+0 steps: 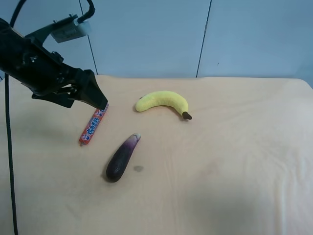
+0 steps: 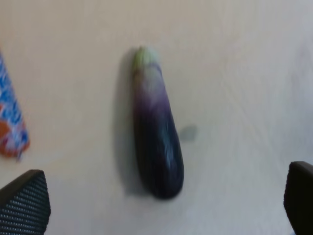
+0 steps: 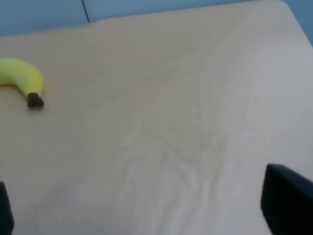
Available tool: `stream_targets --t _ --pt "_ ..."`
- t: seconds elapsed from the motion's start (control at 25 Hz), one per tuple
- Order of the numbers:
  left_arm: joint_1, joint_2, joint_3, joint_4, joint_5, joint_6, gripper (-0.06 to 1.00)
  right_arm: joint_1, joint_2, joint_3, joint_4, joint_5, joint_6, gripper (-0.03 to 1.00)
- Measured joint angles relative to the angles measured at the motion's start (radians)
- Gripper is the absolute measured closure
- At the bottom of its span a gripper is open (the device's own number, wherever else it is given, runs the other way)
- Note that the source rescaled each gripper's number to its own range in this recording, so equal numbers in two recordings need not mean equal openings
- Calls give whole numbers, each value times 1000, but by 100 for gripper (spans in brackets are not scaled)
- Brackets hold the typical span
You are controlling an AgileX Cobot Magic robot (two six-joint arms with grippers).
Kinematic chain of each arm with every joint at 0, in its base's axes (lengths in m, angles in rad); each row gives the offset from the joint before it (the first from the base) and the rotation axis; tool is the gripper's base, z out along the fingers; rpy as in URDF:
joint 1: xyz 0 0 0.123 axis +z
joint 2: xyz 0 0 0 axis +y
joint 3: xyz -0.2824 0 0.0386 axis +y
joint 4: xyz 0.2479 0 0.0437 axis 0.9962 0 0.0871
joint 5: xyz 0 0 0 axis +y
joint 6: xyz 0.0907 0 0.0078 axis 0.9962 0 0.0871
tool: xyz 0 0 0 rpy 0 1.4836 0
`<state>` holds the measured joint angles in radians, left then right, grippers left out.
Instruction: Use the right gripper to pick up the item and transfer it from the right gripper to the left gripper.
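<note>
Left wrist view: eggplant [image 2: 156, 132] lies on table [image 2: 244, 73] between the wide-spread fingers [image 2: 24, 203] of left gripper [image 2: 161, 205], untouched. Right gripper [image 3: 146, 215] likewise spread, holding nothing.

- The red-and-blue sausage stick [image 1: 93, 126], lying at ten o'clock from the eggplant [image 1: 122, 157], is showing white printed characters, too small and blurred to read.
- Nothing else is bearing legible text.

On the beige cloth-covered counter [image 1: 234, 161] I see a curved yellow toy banana [image 1: 163, 102] with a dark brown stem tip. Well apart from it lies a thin red-and-blue wrapped sausage stick [image 1: 93, 126], and pale blue wall panels [image 1: 146, 36] stand behind.
</note>
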<state>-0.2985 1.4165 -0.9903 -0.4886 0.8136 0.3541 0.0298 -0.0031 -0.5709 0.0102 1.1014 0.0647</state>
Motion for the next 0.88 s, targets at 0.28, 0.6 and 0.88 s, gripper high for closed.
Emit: stream_targets --t 0.28,0.6,0.88 --pt "0 -171 0 191 189 -169 1 0 0 0 0 0 0 -3" --pt "0 -393 0 246 339 -236 1 0 0 0 0 0 0 -3" --pt "0 -605 19 264 391 -304 1 0 0 0 0 0 0 -3"
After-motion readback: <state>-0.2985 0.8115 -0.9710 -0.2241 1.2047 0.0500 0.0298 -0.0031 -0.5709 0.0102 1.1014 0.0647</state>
